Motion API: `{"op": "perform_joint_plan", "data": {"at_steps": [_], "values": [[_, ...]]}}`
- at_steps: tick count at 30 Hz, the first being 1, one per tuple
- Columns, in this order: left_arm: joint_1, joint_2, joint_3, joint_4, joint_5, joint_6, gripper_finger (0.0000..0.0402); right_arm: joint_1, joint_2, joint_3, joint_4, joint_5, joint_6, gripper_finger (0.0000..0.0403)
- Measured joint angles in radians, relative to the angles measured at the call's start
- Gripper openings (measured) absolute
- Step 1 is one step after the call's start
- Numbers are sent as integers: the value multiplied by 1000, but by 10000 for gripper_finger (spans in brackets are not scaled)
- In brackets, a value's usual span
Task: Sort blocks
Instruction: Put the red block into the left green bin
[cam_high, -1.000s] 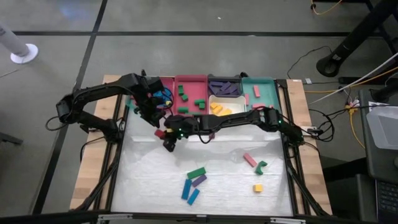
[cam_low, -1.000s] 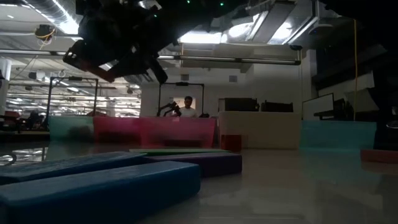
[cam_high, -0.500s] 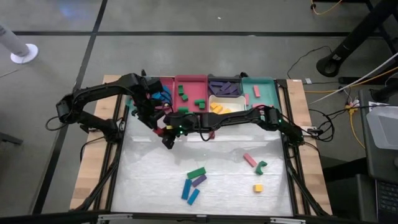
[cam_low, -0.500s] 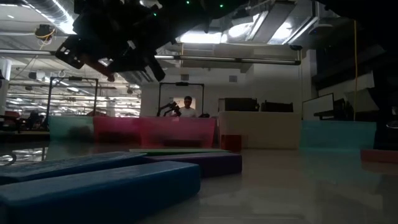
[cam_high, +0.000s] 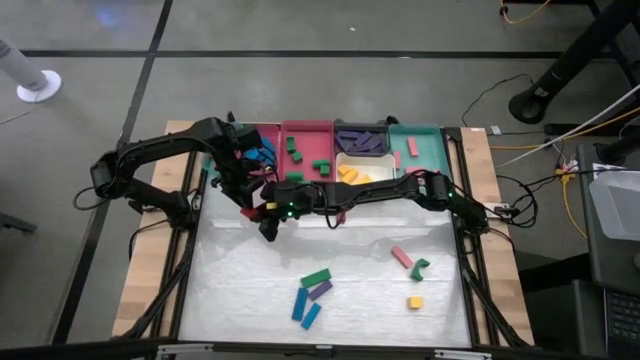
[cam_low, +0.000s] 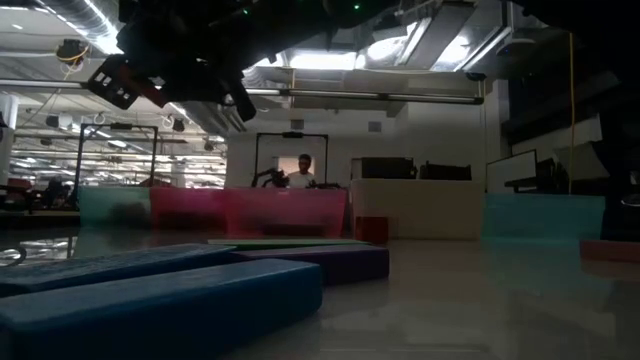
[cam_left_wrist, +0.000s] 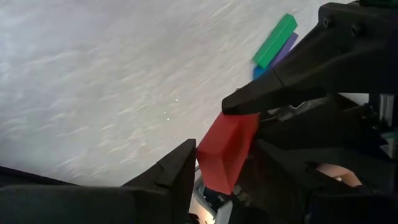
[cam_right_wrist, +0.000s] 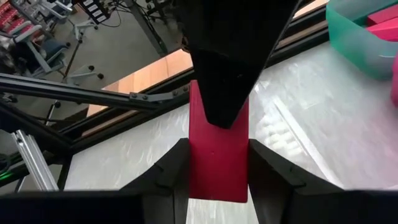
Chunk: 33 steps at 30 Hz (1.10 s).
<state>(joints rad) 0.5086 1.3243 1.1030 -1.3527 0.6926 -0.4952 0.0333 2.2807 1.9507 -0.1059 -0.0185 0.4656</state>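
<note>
Above the mat, my right gripper (cam_right_wrist: 217, 163) and left gripper (cam_left_wrist: 219, 163) both clamp the red block (cam_right_wrist: 217, 155); uneven release could drop it.

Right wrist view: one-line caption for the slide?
Handover above the white mat: right gripper and left gripper both clamp one red block, teal tray at the edge.
</note>
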Motion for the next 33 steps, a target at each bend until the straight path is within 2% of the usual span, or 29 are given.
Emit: {"op": "perform_joint_plan", "data": {"at_steps": [6, 14, 21, 28, 33], "values": [[0, 0, 0, -20, 7, 10, 125, 0, 0, 0, 2, 58, -4, 126], [1, 0, 0, -36, 22, 51, 42, 0, 0, 0, 6, 87, -6, 127], [0, 0, 0, -13, -18, 62, 41, -2, 0, 0, 1, 88, -3, 144], [59, 0, -1, 1, -90, 93, 41, -12, 0, 0, -46, -51, 1, 197], [171, 0, 28, 3, -218, 182, 41, -12, -11, 1, -132, -354, 2, 222]]}}
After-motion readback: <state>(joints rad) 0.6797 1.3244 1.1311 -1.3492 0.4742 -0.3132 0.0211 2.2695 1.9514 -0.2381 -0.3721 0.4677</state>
